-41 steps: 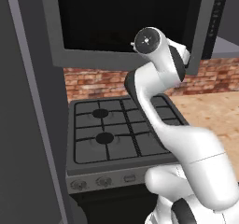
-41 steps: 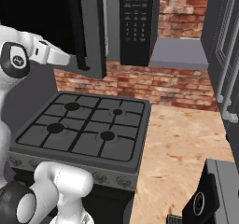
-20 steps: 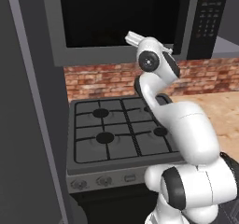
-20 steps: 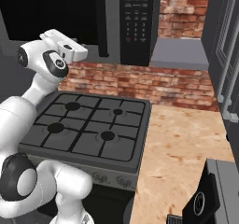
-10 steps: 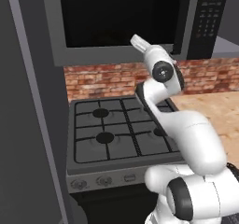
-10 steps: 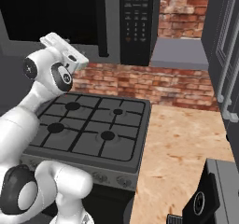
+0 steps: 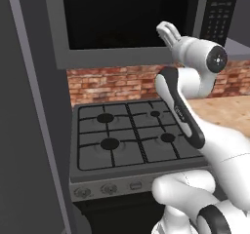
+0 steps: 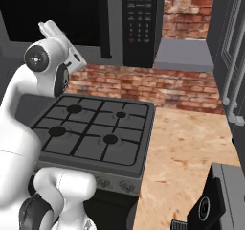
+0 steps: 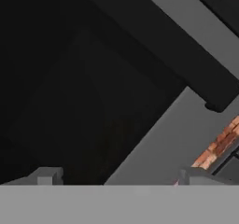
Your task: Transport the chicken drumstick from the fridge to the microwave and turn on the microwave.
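Pincer [image 9: 116,174], fingers [image 9: 45,175] spread wide with nothing between them, points at the dark window of the microwave's closed door, seen upper centre of the left base view and upper left of the right base view. Its grey lower frame and dark door edge cross the hand view diagonally. Stove [image 7: 132,138] lies below, brick wall [image 8: 143,85] behind, counter [image 8: 186,147] at right. Drumstick cannot be made out behind the dark window. Compared with one second ago, the hand sits higher and further right in the left base view, and the fingers have parted.

Black microwave [image 7: 127,18], red-brick backsplash [image 7: 117,84]
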{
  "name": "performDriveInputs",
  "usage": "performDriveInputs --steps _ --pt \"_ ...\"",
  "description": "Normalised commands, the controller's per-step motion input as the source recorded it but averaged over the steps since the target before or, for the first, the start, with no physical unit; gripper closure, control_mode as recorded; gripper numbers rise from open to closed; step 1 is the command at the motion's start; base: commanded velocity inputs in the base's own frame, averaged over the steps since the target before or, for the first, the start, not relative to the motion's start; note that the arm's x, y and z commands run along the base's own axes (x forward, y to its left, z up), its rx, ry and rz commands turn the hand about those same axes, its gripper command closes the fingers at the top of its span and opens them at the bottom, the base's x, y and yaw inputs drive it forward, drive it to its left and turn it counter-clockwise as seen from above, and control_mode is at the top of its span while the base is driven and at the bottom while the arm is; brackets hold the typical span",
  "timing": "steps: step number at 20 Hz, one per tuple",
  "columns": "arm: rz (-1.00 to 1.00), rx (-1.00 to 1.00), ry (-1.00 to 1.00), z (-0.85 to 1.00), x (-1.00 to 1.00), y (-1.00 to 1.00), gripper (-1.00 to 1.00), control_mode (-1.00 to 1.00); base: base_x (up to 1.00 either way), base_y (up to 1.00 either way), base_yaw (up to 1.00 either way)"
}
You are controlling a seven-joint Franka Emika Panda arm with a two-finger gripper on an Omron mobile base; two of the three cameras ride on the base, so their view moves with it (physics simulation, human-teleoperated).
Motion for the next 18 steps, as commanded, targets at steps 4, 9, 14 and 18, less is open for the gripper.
performDriveInputs --steps 4,9,14,18 --pt "0.1 0.31 0.18 0.37 -0.54 -0.06 -1.0 -1.0 0.0 0.0 0.0" --pt "0.01 0.14 0.24 -0.02 -0.22 -0.02 -1.0 -1.0 0.0 0.0 0.0" --pt "0.0 0.05 0.09 -0.28 -0.3 -0.14 -1.0 -1.0 0.0 0.0 0.0" --pt "0.0 0.03 0.0 -0.57 -0.48 -0.42 -1.0 -1.0 0.0 0.0 0.0"
